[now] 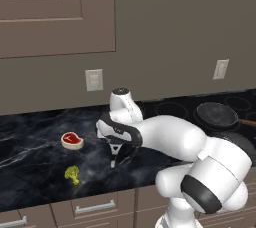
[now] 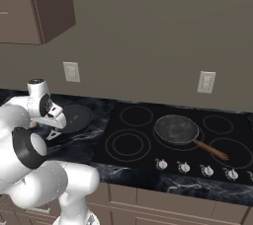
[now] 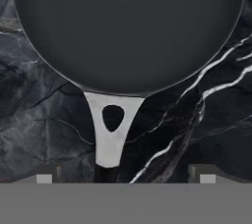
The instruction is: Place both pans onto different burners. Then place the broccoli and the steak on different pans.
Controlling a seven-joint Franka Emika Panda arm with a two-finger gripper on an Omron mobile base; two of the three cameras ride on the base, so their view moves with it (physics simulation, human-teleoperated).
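The plain black pan lies on the dark marble counter, left of the cooktop, and also appears as a black pan behind my hand in the right base view. My gripper hangs open above the pan's silver handle bracket, one fingertip on each side and apart from it. The gripper points down at the counter. The speckled pan with its wooden handle rests on a middle burner. The steak and broccoli lie on the counter to the left.
Free burners show as ring outlines at front left, back left and back right. Silver knobs line the cooktop's front edge. Wall outlets sit above the counter, under the upper cabinets.
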